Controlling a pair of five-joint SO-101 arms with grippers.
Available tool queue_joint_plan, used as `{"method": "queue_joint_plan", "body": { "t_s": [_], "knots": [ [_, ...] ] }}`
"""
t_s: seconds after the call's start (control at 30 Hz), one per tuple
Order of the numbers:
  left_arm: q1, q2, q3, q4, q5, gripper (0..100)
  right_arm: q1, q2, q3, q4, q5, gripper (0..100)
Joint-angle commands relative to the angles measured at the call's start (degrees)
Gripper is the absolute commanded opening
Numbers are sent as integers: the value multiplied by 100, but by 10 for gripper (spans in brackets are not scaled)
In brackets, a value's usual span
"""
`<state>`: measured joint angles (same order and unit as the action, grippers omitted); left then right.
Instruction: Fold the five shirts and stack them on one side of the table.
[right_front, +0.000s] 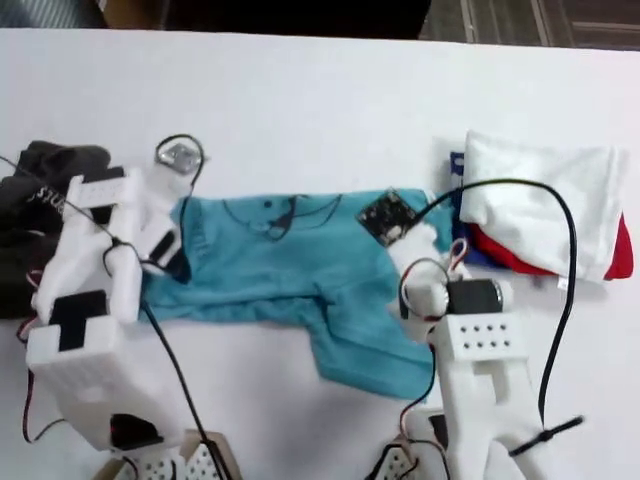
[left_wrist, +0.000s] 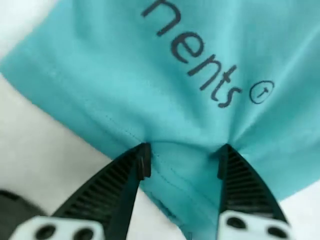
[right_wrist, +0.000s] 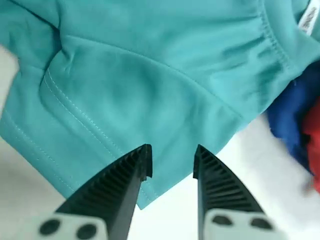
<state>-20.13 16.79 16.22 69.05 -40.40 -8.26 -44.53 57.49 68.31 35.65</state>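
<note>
At far left on the white tabletop (right_front: 300, 100) a crumpled dark shirt (right_front: 35, 195) waits. The left tool (left_wrist: 182, 160), fingers apart, straddles a pucker in the spread teal cotton shirt (right_front: 270, 265). The right tool (right_wrist: 172, 160), likewise apart, hangs over its other edge, probably for a paired fold. Rightmost sits the folded white, red and blue stack (right_front: 540, 200).

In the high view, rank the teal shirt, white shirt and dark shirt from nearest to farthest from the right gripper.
1. teal shirt, mid-table, right under the right gripper.
2. white shirt, atop the stack to the right.
3. dark shirt, at the far left edge.
</note>
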Motion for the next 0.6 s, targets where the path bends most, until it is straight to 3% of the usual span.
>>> {"method": "queue_joint_plan", "body": {
  "t_s": [0.0, 0.1, 0.3, 0.57],
  "knots": [
    [-316, -519, 48, 396, -185, 241, -268, -259, 193, -22, 53, 148],
    [-290, -1073, 75, 607, -185, 241, -796, -347, 360, 303, 132, 149],
    [114, -1600, 84, 721, -35, 241, -1455, -409, 607, 629, 1029, 151],
    [756, -1160, 268, -9, 703, 242, -1560, -400, 1152, 251, 1213, 279]
  ]
}}
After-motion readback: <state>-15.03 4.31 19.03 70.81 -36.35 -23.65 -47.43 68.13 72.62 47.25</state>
